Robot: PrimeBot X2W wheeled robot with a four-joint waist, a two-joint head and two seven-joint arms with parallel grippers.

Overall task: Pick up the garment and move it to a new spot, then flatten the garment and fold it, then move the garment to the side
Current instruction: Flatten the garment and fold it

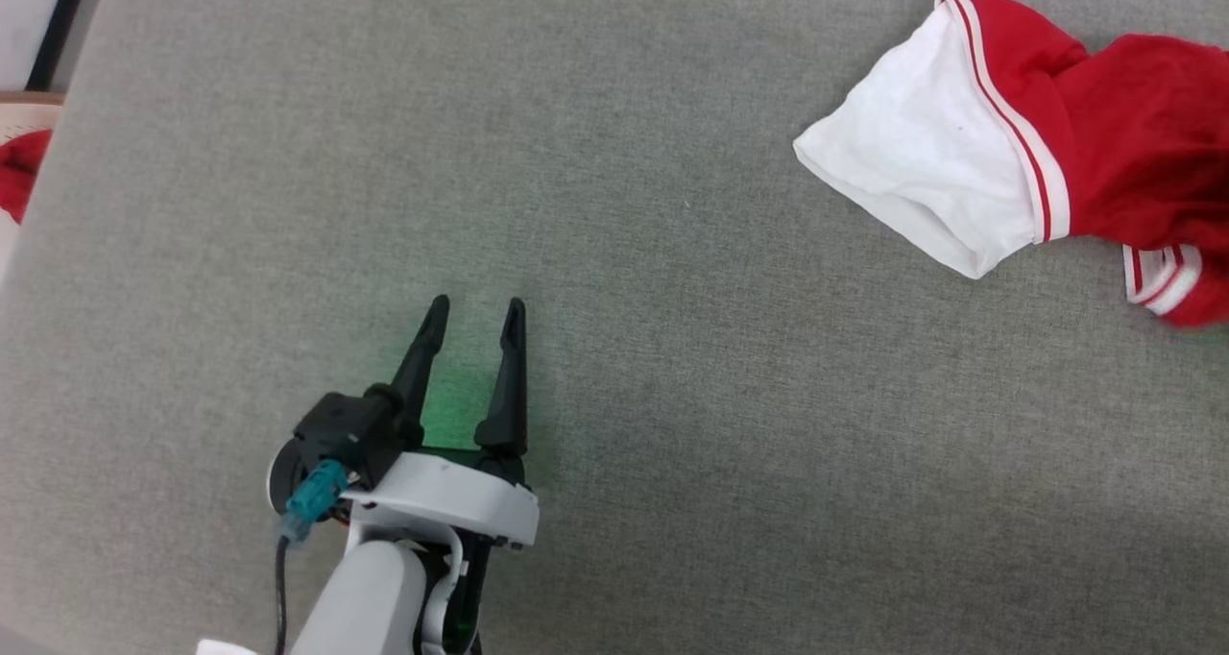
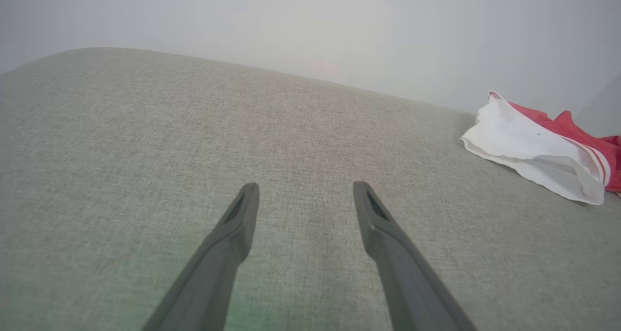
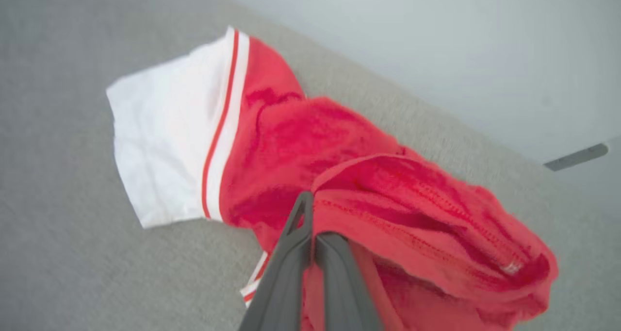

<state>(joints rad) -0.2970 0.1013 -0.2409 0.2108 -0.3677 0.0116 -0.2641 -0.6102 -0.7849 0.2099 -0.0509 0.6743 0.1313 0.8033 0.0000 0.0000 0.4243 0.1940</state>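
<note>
Garment [image 1: 1104, 136]: one item, red, lying bunched on the desk [image 1: 672, 367]. It sits well ahead of and to the right of my left fingers [image 1: 477, 305].
- White sleeve [image 1: 922, 175]: one, edged in red-and-white stripes. It is the part of the garment nearest my left fingers.
- Striped trim [image 1: 1162, 280]: one further piece, at the garment's near edge.

Desk: one, covered in grey woven cloth.

Red scrap [image 1: 19, 170]: one, past the desk's edge, far to the left of my left fingers.

Fingers: two pairs, two dark fingers in each.
- Left pair: spread apart, with bare desk showing between them. They point forward, with the pale forearm [image 1: 370, 597] behind. A green glow [image 1: 451, 415] lies on the cloth beneath. The tips do not touch the desk.
- Right fingers [image 3: 310, 219]: pressed together and clamped on a red hemmed fold of the garment, which drapes over one finger. The white sleeve lies ahead and to the left of these tips.
</note>
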